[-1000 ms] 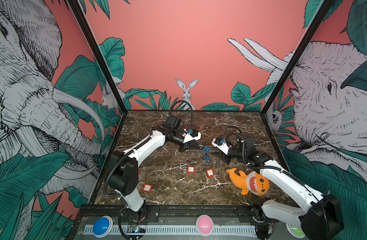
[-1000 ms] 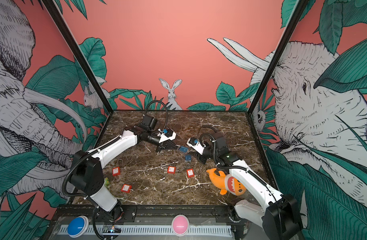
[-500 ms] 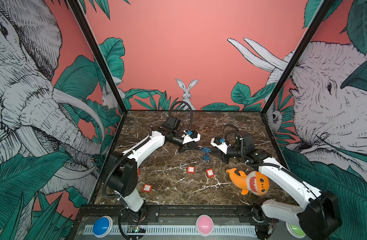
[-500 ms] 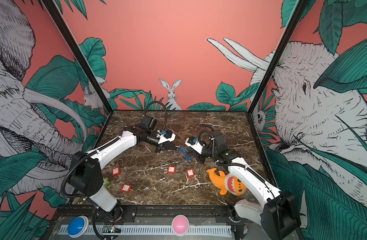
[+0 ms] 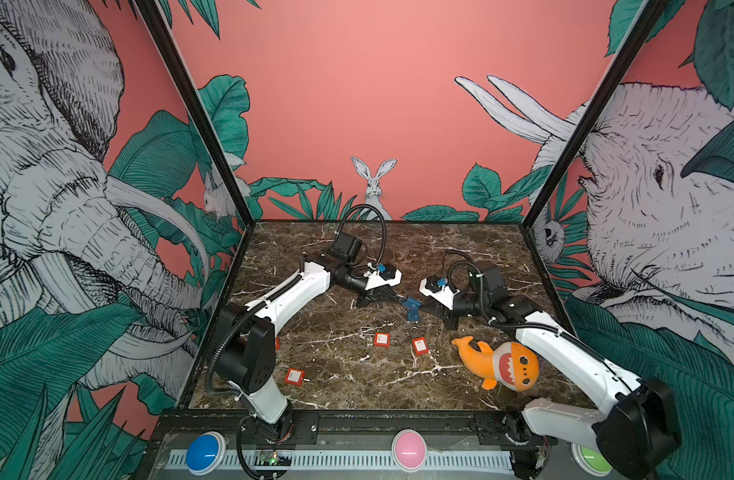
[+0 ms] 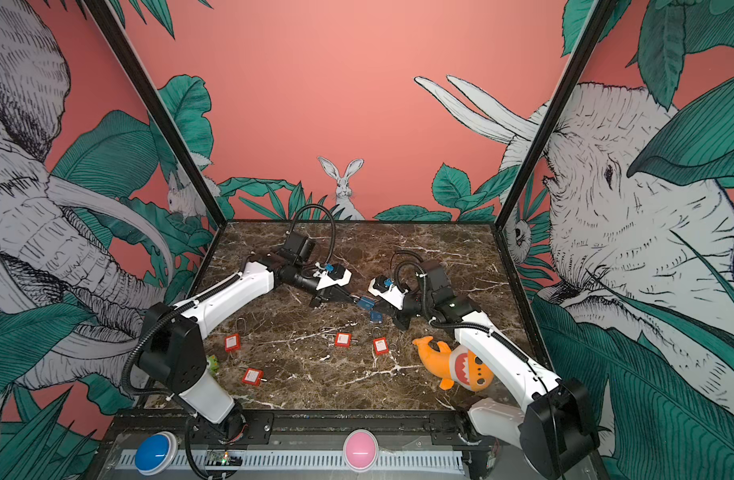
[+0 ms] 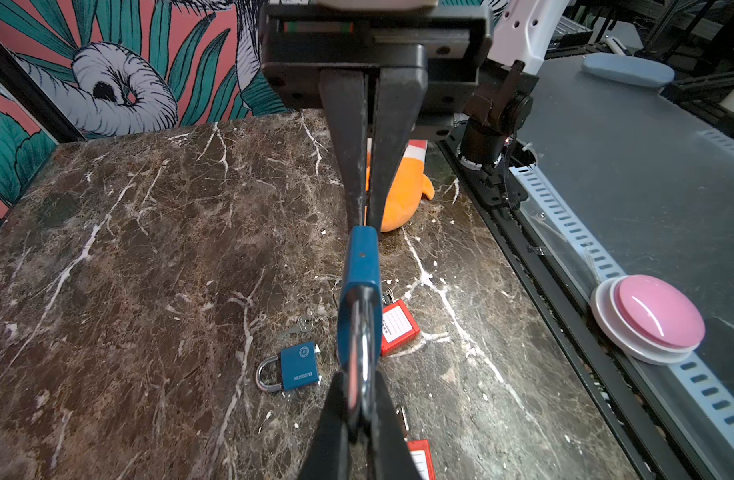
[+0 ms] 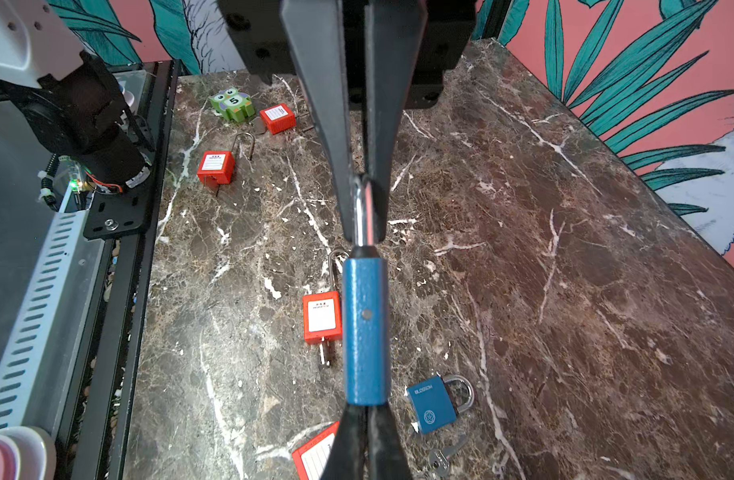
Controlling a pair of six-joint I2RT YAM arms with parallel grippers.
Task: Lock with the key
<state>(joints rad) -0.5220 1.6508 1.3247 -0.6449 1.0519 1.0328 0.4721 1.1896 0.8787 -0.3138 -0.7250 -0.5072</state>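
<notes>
A blue padlock [image 5: 411,302] hangs above the marble table between both grippers, edge-on in the wrist views. My left gripper [image 7: 359,399] is shut on its steel shackle [image 8: 362,208]. My right gripper [image 8: 367,411] is shut, with its fingertips [image 7: 371,216] pressed against the bottom end of the padlock body [image 8: 365,328]. Whatever lies between those tips is hidden. In both top views the two grippers face each other at mid-table, left gripper [image 6: 354,298] and right gripper [image 6: 379,306]. A loose key [image 7: 300,326] lies on the table by a second blue padlock [image 7: 298,368].
Several red padlocks lie in front of the grippers, such as one [image 5: 381,339] and another [image 5: 420,345]. An orange shark plush [image 5: 498,363] lies front right under the right arm. A green owl block [image 8: 231,104] sits front left. Blue [image 5: 205,453] and pink [image 5: 408,449] buttons line the front rail.
My right gripper has moved left up to the padlock's bottom end and its jaws have closed. The left gripper has kept still, holding the shackle.
</notes>
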